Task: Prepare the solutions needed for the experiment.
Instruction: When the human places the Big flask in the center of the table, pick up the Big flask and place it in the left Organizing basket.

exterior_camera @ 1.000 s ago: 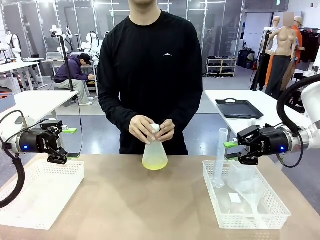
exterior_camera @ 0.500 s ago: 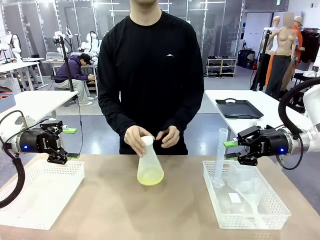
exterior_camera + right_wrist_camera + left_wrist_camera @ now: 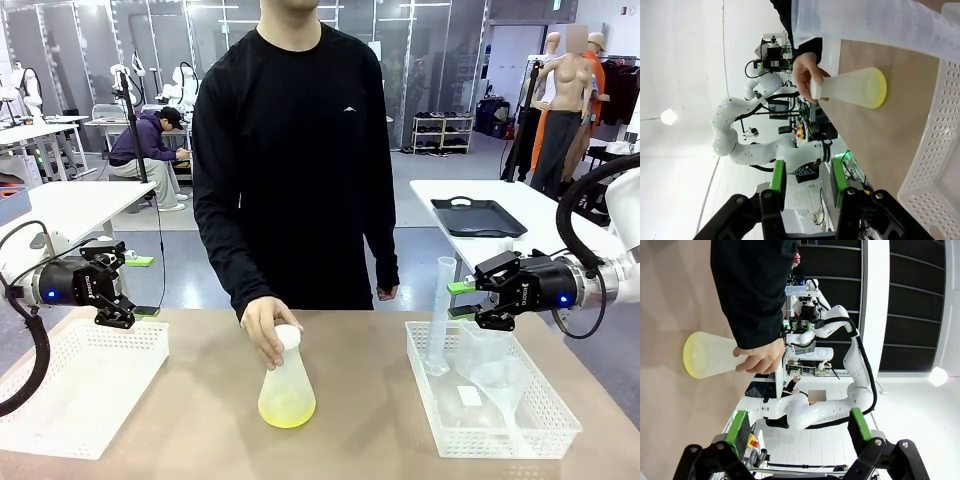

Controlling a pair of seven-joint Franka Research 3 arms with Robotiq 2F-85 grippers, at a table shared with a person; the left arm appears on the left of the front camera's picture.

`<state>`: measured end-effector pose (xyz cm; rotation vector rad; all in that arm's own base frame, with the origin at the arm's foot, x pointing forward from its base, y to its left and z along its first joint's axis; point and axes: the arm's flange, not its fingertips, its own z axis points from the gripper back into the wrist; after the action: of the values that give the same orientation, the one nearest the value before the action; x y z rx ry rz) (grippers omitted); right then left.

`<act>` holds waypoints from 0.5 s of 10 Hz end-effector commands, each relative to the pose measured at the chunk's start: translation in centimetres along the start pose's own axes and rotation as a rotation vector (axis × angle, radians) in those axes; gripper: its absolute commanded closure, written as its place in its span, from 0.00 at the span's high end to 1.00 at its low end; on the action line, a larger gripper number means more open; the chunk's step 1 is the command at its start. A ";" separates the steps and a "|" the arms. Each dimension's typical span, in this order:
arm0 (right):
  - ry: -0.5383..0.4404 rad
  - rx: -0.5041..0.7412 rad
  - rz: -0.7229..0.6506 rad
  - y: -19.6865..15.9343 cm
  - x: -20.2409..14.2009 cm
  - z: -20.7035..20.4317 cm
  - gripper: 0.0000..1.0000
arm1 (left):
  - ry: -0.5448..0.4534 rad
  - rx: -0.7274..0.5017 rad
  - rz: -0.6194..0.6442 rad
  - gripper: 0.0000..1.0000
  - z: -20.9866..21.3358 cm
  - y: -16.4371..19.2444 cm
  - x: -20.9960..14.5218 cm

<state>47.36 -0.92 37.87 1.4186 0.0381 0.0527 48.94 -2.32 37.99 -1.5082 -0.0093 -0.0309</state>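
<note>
The flask [image 3: 287,385] and the person's hand [image 3: 265,328] on its neck block the lower centre. Bare surface [image 3: 200,420] lies open on either side, bounded by a white basket [image 3: 60,440] lower left and a tray [image 3: 510,443] holding an upright cylinder [image 3: 441,315] lower right.

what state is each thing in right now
flask: stands on the table, neck gripped by the person's hand
solution: shallow layer in the flask's base
left gripper: open, empty
right gripper: open, empty
graduated cylinder: upright in the right basket

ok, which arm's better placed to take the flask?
Likely left: the flask, under the person's hand, stands slightly left of centre, nearer the left gripper, jaws wide and empty. The right gripper hovers by its basket, jaws narrower.
</note>
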 end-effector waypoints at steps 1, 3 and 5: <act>0.008 -0.010 -0.002 0.1 0.0 0.0 0.47 | -0.002 -0.004 -0.001 1.00 0.0 -0.2 0.0; 0.008 -0.010 -0.002 0.1 0.0 0.0 0.47 | -0.002 -0.004 -0.001 1.00 0.0 -0.2 0.0; 0.008 -0.010 -0.002 0.1 0.0 0.0 0.47 | -0.002 -0.004 -0.001 1.00 0.0 -0.2 0.0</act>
<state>47.36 -0.92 37.87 1.4186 0.0382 0.0528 48.94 -2.32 37.99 -1.5082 -0.0093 -0.0309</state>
